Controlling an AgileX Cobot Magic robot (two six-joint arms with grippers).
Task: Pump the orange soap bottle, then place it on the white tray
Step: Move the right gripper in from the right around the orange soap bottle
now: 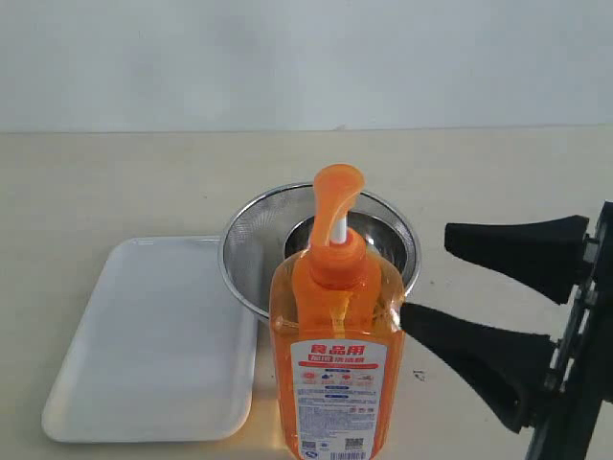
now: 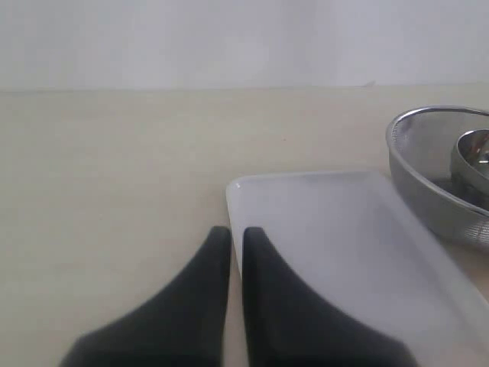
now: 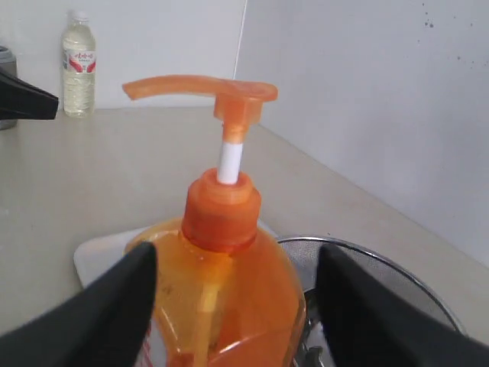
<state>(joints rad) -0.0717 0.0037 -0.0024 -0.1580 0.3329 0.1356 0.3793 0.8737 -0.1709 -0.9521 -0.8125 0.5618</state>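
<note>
Currently the bottle (image 1: 330, 355) stands upright on the table, just beside the tray (image 1: 144, 335) on its right and in front of the mesh bowl (image 1: 251, 240); it is not on the tray. Its pump head (image 1: 337, 187) is up, with the white stem (image 3: 229, 162) showing, which alone does not say whether the pumping is done.

The right claw (image 1: 426, 278) is apart, with both fingers still just to the right of the bottle's shoulder and the body not yet between them. The lower finger's tip sits right at the plastic; I cannot tell if it touches. The left claw (image 2: 235, 233) is together on nothing, low over the table by a corner of the tray.

The step in hand looks like taking hold of the body. To do it well:
- Centre the fingers so both meet the plastic at once and the tall bottle is not nudged over.
- Close below the shoulder, on the broad body, gently, since the thin wall will likely flex.
- For pumping, keep that hold steady and press straight down over the stem, not out on the spout.
- For placing, lift just clear of the low rim, keep the bottle upright, and set it flat on the tray, away from the edge
</note>
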